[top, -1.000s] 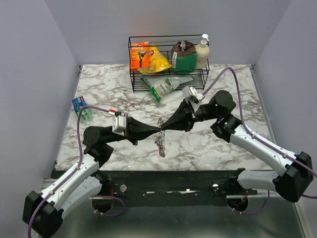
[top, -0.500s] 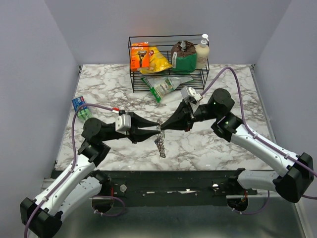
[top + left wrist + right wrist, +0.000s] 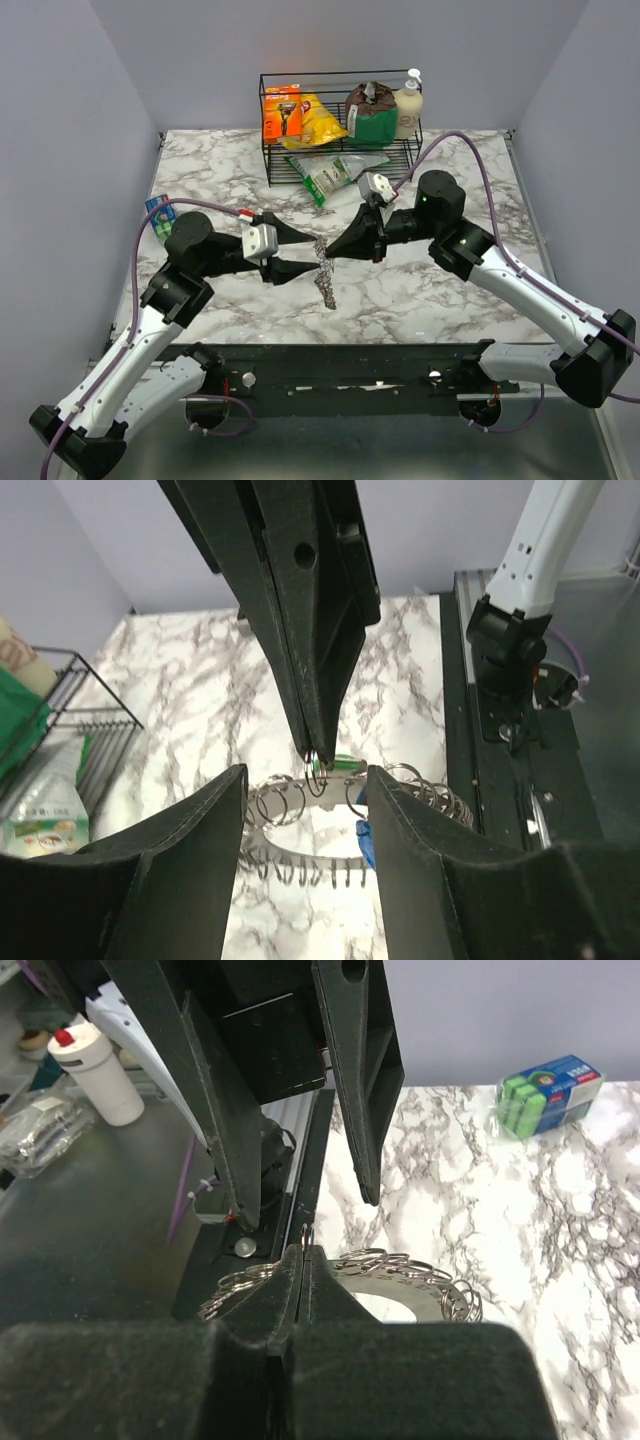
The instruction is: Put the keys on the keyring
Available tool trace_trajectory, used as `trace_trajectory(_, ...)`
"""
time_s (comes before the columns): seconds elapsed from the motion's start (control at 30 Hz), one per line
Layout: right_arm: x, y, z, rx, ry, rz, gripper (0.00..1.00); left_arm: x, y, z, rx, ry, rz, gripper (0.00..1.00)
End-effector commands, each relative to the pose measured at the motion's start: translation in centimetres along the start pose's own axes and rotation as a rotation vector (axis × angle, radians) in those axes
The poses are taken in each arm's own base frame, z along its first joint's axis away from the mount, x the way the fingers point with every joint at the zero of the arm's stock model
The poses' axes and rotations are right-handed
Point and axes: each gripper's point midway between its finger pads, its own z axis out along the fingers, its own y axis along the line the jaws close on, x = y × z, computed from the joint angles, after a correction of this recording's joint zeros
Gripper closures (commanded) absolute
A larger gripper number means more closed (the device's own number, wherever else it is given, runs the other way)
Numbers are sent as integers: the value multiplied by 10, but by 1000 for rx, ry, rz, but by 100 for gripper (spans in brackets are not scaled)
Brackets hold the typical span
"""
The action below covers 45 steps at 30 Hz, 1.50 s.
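Keyring (image 3: 324,280) hangs from the tip of the right claw (image 3: 330,251), which is clenched on its top edge. The pinch spot looks like a small ring by the green key (image 3: 336,765), but it is too small to be sure. From that tip the keyring drops toward the arm bases, with its long axis running down and away from the right claw. In the left wrist view it spreads crosswise just below the tip, fringed with small silver rings (image 3: 290,868). The blue key (image 3: 365,842) sits just below and to one side of the tip.

Left claw (image 3: 312,254) is released, its 2 fingers (image 3: 190,860) spread. It points head-on at the right claw tip, very near it. The tip lines up with the gap, 1 finger to each side, and neither finger seems to touch the keyring.

Judgement: the next move turns on this head-on line-up. The left claw only needs to go straight along its own axis to take the ring or a key beside the right claw tip. Sideways drift would likely knock a finger into the right claw. Cannot tell if any key is off the ring.
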Motion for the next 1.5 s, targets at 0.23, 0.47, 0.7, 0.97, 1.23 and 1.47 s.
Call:
trace_trajectory(0.23, 20, -18, -2, 80, 117, 5, 99, 27, 4, 3, 32, 198, -115, 44)
trace_trajectory(0.47, 24, -22, -3, 103, 133, 0, 99, 32, 4, 6, 60, 213, -134, 45)
trace_trajectory(0.7, 23, -22, -3, 98, 130, -3, 99, 43, 4, 10, 72, 245, -167, 48)
trace_trajectory(0.97, 23, -22, -3, 100, 130, -3, 99, 54, 6, 15, 72, 255, -205, 57)
trace_trajectory(1.23, 23, -20, -3, 94, 129, -4, 99, 66, 9, 22, 79, 276, -254, 78)
trace_trajectory(1.47, 23, -21, -3, 100, 127, -5, 99, 68, 8, 24, 90, 276, -262, 100)
